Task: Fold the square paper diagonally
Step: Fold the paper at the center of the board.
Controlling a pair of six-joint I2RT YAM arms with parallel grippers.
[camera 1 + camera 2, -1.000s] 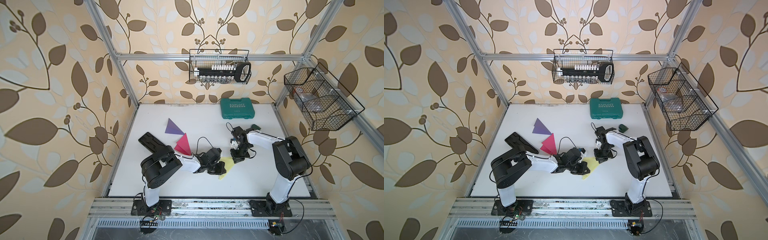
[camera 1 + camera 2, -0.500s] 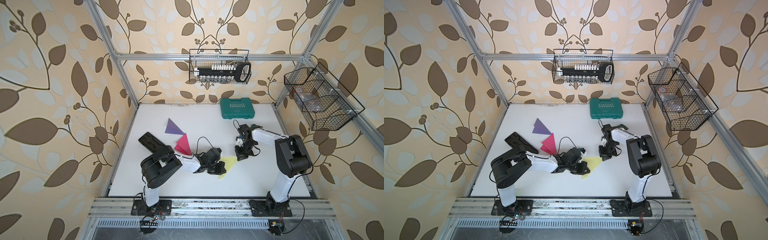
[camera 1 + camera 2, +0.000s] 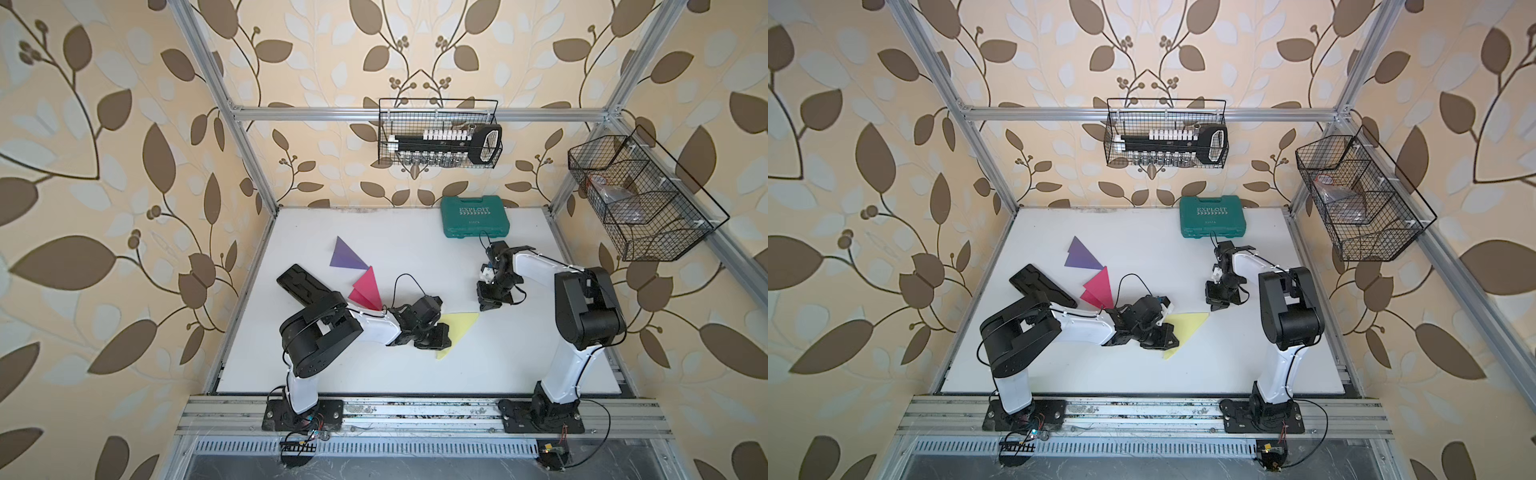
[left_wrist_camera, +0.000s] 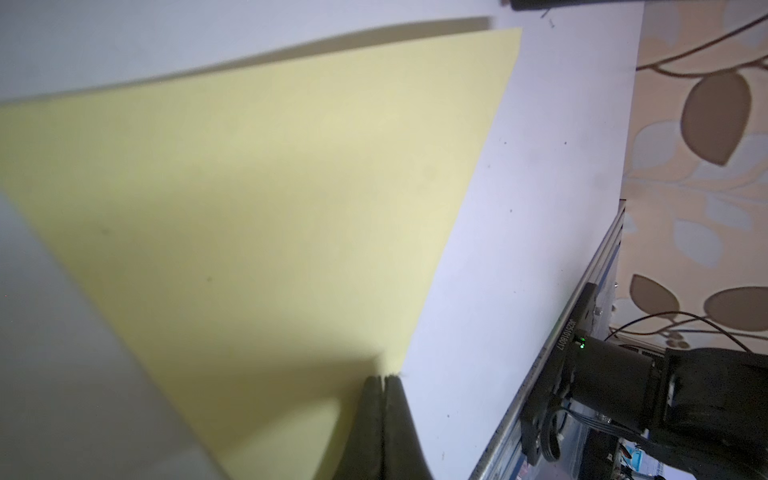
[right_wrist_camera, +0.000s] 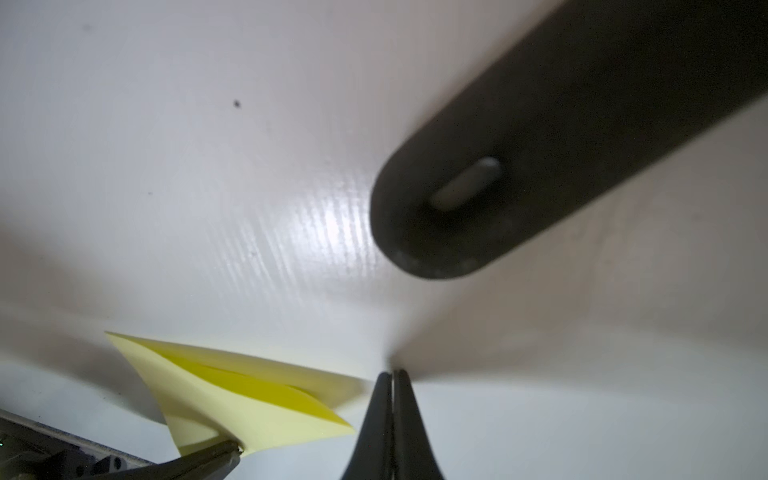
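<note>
Desk (image 3: 374,232) bore the gaping folded paper (image 3: 457,328); the shut left gripper (image 4: 384,378), tip on it, needed to press the crease firmly, right gripper (image 5: 392,372) shut, empty.

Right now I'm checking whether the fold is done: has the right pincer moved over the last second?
Yes. The right pincer has pulled away from the yellow paper, toward the green case.

White-and-black left arm (image 3: 374,328) lies low, stretched inward, left tool (image 4: 384,379) pinched closed; the right arm (image 3: 536,266) is elbow-bent, right tool (image 5: 392,372) pointing down, closed too.
</note>
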